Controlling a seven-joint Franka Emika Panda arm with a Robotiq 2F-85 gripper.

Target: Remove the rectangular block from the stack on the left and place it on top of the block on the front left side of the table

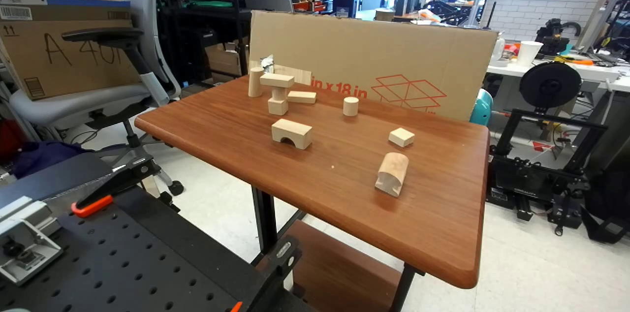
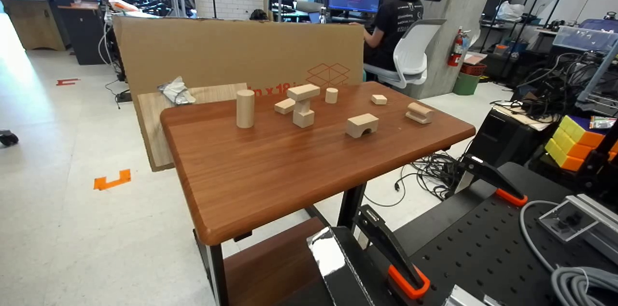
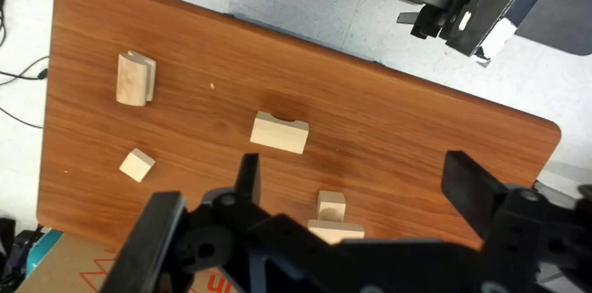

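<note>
Rectangular wooden bar crowns stack on desk. Claw spread apart, empty. Recommend level descent, centred grip on bar alone — then straight lift before crossing to arch-cutout block.

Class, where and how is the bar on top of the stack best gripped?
Grip the bar across its long sides, near the middle, coming from directly above. It lies flat with nothing on top, and its ends overhang the narrower block beneath, so a centred hold should lift it level.
</note>
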